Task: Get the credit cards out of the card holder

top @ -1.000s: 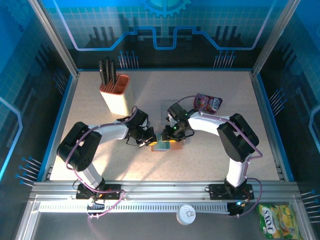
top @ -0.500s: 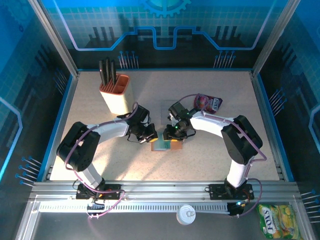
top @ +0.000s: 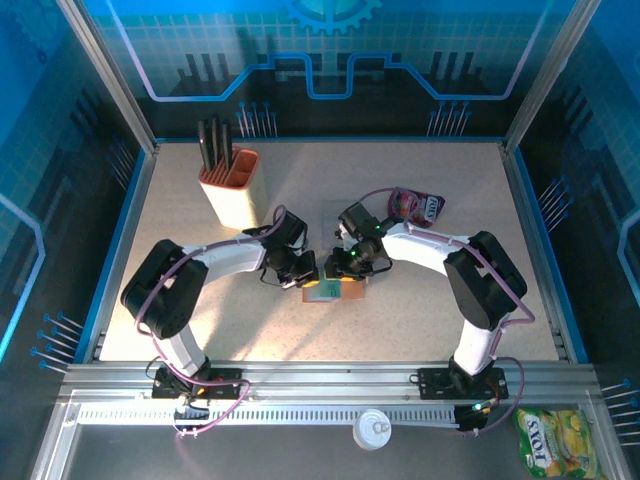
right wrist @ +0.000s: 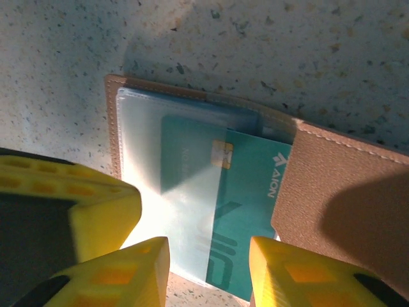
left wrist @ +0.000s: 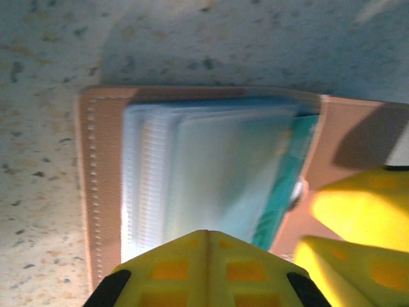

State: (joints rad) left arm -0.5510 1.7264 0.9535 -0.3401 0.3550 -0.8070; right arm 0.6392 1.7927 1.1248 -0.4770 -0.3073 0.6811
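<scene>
The teal credit card (right wrist: 246, 217) sits partly out of its pocket in the open card holder (top: 335, 291), which lies flat on the surface (top: 420, 320) between the arms. The right gripper (right wrist: 208, 265) straddles the card's free edge with its jaws part-open. It should close squarely and draw the card out flat, while the left gripper (left wrist: 208, 256), jaws shut, pins the pocket side.

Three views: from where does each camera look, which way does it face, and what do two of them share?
Top external: above and behind the arms, looking down at the table; both arms show, meeting over the holder.
Left wrist: on the left arm, looking down at the open holder; left fingers, shut, at the bottom edge.
Right wrist: on the right arm, looking down; right fingers, apart, over the teal card.
Shared: both wrist views show holder, card and the other arm's fingers.
</scene>
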